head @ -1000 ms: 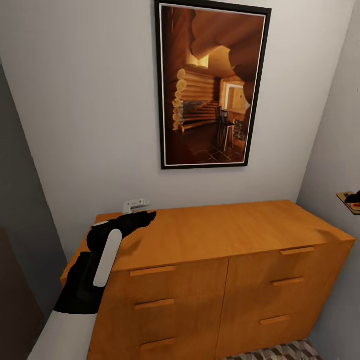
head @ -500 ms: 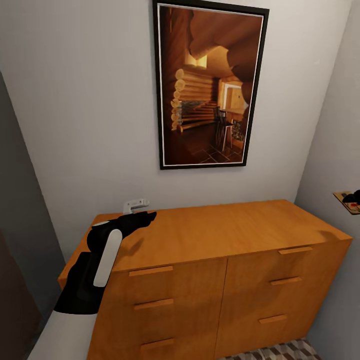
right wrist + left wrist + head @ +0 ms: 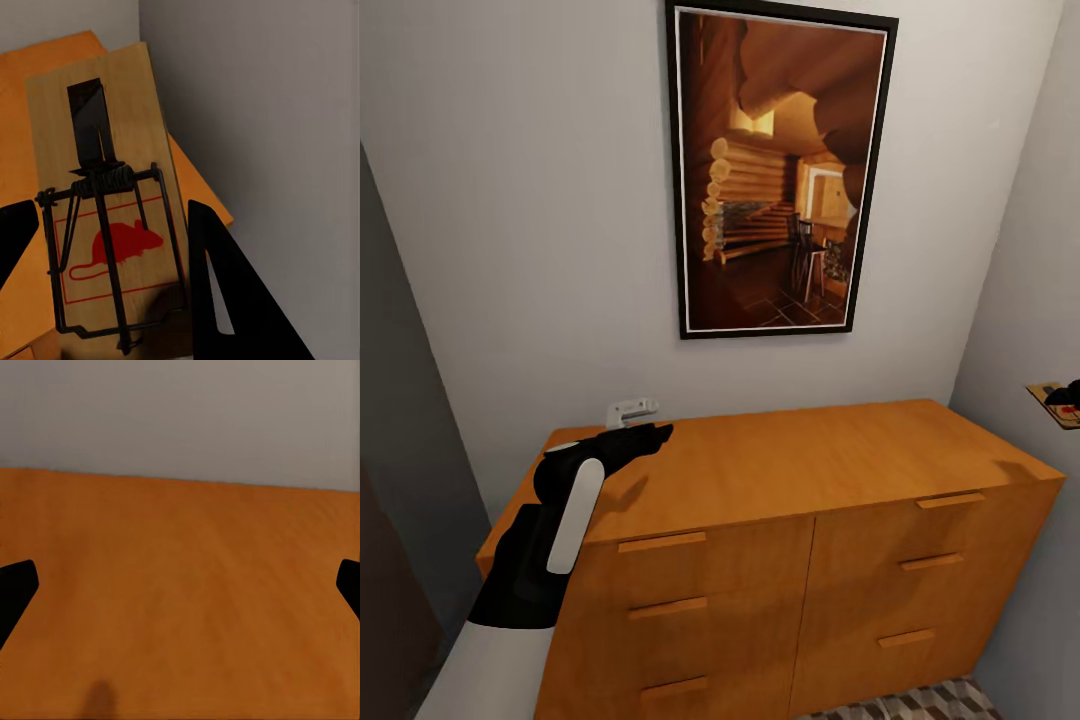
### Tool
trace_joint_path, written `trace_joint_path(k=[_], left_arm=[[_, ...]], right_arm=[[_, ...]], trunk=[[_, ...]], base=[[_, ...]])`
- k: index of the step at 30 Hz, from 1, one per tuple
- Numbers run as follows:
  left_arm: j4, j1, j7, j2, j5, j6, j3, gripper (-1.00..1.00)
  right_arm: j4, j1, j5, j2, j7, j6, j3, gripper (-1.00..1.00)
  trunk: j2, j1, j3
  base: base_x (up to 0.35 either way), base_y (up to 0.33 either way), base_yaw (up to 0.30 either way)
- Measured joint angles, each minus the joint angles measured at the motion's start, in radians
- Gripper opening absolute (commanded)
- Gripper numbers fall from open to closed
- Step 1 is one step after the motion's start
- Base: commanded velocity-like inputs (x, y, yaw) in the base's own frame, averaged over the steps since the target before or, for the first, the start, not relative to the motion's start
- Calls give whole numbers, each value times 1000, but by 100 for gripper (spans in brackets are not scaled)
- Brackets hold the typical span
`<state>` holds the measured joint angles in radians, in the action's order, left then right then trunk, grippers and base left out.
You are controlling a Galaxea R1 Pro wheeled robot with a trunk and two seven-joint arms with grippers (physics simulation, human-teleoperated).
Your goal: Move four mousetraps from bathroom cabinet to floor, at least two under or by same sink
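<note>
The orange-brown cabinet (image 3: 790, 470) stands against the wall with its drawers closed and its flat top bare. My left gripper (image 3: 656, 432) hovers low over the left end of that top. It is open in the left wrist view (image 3: 180, 585), with only the cabinet top (image 3: 180, 570) between its fingertips. At the right edge of the head view, my right gripper (image 3: 1071, 393) holds a mousetrap (image 3: 1053, 404) in the air beyond the cabinet's right end. In the right wrist view the mousetrap (image 3: 112, 187) is a tan board with dark wire and a red mouse print, gripped between the fingers (image 3: 214, 285).
A framed picture (image 3: 780, 170) of a log interior hangs above the cabinet. Grey walls close in on the left and the right (image 3: 1040, 250). A strip of cube-patterned bathroom floor (image 3: 920, 702) shows below the cabinet's right half.
The room and the mousetrap have shifted a few pixels left in the head picture, but my left arm has not. The mousetrap and the cabinet keep their places relative to each other.
</note>
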<state>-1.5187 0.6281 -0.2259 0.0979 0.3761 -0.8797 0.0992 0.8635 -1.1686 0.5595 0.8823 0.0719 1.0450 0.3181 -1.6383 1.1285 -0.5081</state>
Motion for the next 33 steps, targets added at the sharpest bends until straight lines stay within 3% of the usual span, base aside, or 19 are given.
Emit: trace_joint_path(k=[6, 33], left_arm=[[-1, 0, 0, 0, 0, -67, 0, 100], [-1, 0, 0, 2, 0, -76, 0, 100]], right_arm=[[0, 0, 0, 0, 0, 0, 0, -100], [1, 0, 0, 2, 0, 0, -2, -100]], trunk=[[21, -11, 9], [210, -115, 94]], base=[[0, 0, 0], [0, 0, 0]])
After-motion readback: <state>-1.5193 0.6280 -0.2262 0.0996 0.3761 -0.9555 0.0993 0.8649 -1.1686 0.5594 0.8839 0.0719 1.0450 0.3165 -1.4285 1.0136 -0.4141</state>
